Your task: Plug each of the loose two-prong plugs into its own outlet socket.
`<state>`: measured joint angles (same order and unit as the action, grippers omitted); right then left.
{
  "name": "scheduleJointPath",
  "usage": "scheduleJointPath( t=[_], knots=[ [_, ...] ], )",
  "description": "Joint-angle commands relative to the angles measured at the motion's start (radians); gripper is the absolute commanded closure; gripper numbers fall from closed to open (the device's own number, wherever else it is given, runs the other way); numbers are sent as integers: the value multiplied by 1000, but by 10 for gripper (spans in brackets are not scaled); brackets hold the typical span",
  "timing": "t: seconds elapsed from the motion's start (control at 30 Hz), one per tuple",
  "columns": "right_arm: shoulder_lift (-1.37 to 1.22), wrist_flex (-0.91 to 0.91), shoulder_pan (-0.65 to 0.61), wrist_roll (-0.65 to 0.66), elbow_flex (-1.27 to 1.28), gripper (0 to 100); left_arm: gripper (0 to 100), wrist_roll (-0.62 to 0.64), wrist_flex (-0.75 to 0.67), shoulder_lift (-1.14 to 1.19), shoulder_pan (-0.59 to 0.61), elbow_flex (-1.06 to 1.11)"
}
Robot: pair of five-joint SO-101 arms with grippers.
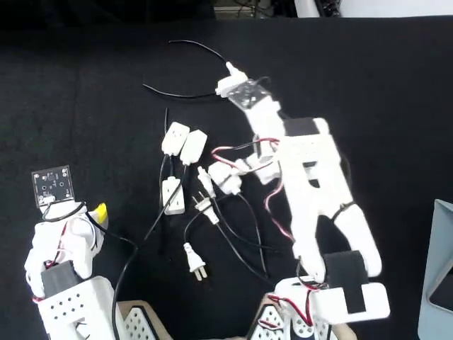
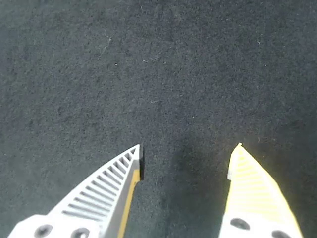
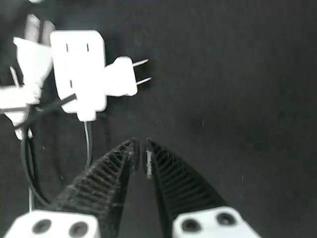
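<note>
Loose two-prong plugs (image 1: 195, 261) and white outlet blocks (image 1: 175, 138) lie tangled in black cords (image 1: 164, 212) mid-table on the black cloth (image 1: 389, 92). Up close, one plug (image 3: 121, 77) rests against an outlet block (image 3: 79, 67), its prongs bare. The right gripper (image 3: 141, 144), jaws nearly closed on nothing, hangs at the heap's right side. The left gripper (image 2: 189, 146), jaws wide apart, sits over bare cloth beside a small square board (image 1: 53, 184).
</note>
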<state>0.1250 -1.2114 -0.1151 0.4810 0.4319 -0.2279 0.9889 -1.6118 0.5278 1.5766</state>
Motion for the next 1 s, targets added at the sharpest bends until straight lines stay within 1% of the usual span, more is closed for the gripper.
scheduleJointPath(
  t=[0.0,0.07,0.17,0.23,0.33,0.4,0.47,0.53,0.63,0.7,0.83,0.97],
  knots=[
    [91,-55,61,-5,-12,987,715,2,-5,-9,-8,-8],
    [145,-91,83,12,-10,987,715,2,-5,-9,-8,-8],
    [222,-127,84,72,-5,986,715,2,-5,-9,-8,-8],
    [252,-98,61,81,21,984,715,2,-5,-9,-10,-8],
    [257,-14,-14,80,85,971,715,2,-5,-9,-10,-8],
    [259,51,-63,86,139,905,715,2,-5,-9,-10,-8],
    [259,106,-86,147,193,828,715,2,-5,-9,-10,-8],
    [259,178,-87,245,240,788,715,2,-5,-9,-8,-8],
    [260,275,-83,382,315,781,715,2,-5,-9,-8,-8],
    [265,316,-83,445,364,780,715,2,-5,-9,-8,-8],
    [265,422,-83,519,452,779,715,2,-5,-9,-8,-8],
    [262,608,-86,569,547,779,715,2,-5,-9,-8,-8]
  ],
)
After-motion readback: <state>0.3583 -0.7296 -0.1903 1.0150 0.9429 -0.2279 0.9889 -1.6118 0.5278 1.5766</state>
